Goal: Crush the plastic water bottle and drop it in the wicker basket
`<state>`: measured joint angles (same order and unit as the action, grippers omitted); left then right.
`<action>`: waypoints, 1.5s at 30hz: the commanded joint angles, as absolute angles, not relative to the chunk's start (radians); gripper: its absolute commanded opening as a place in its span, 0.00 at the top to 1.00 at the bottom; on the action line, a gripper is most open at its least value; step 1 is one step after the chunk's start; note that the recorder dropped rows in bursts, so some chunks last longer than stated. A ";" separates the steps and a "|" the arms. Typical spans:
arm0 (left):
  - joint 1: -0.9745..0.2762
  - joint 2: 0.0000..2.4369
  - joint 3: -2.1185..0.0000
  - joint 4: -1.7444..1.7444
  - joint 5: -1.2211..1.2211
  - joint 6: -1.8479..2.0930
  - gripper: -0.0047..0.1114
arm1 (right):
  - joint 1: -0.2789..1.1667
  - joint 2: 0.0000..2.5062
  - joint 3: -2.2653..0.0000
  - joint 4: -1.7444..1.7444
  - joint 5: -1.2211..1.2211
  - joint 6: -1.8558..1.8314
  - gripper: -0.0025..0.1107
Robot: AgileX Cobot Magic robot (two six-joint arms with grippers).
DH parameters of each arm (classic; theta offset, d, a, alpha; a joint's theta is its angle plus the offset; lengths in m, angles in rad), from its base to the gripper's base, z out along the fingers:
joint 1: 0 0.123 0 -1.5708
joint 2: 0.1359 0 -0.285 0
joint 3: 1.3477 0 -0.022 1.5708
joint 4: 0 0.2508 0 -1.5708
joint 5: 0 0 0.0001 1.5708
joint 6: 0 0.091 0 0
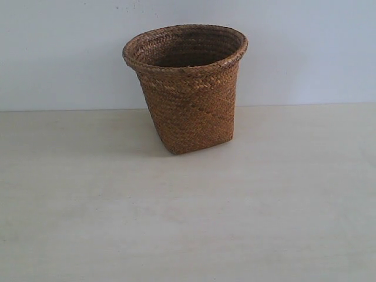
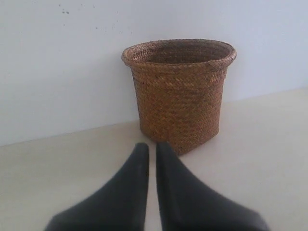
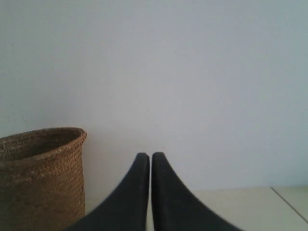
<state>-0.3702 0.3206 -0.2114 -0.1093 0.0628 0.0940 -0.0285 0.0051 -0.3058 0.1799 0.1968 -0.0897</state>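
The brown wicker basket [image 1: 189, 88] stands upright near the back of the pale table, close to the wall; I cannot see its floor. It also shows in the left wrist view as the basket [image 2: 179, 94] and at the edge of the right wrist view as the basket [image 3: 41, 175]. The plastic water bottle is out of view in every frame. My left gripper [image 2: 152, 147] is shut with nothing between its black fingers, short of the basket's base. My right gripper [image 3: 148, 156] is shut and empty, off to the basket's side. Neither arm appears in the exterior view.
A plain white wall [image 1: 305, 47] runs behind the basket. The pale wooden tabletop [image 1: 188, 223] spreads in front and to both sides. A seam or edge line [image 3: 288, 204] crosses the table's corner in the right wrist view.
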 commanded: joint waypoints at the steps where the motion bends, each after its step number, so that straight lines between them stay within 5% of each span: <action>1: -0.369 0.316 -0.153 -0.124 -0.008 0.082 0.92 | -0.031 0.000 -0.243 0.181 0.210 -0.086 0.98; 28: -0.364 0.219 -0.150 -0.108 0.096 0.090 0.92 | -0.031 0.000 -0.232 0.195 0.233 -0.076 0.98; 45: -0.056 0.000 0.000 -0.055 0.186 0.007 0.92 | -0.031 0.000 -0.232 0.195 0.233 -0.076 0.98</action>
<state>-0.0704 0.0041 -0.0026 -0.0561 0.1549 0.0187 -0.0285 0.0051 -0.2360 0.1950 0.2400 -0.0745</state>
